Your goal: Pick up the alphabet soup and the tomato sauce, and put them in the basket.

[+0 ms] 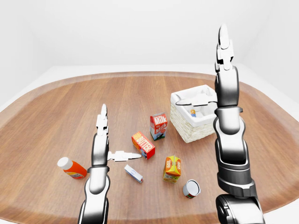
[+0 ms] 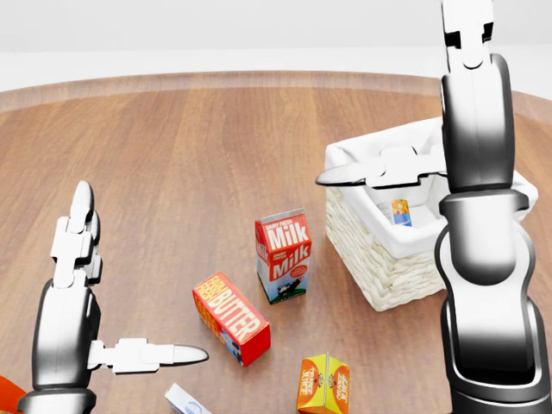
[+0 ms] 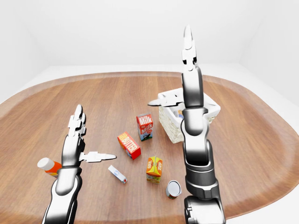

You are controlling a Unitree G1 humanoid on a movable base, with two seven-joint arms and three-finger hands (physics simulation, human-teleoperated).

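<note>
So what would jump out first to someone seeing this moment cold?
The right hand, open and empty, towers above the white basket at the left-eye view's right. The left hand is open too, spread left of the butter box. A can lies near the table's lower edge.

Milk carton (image 2: 283, 256) left of basket (image 2: 379, 267)
</note>
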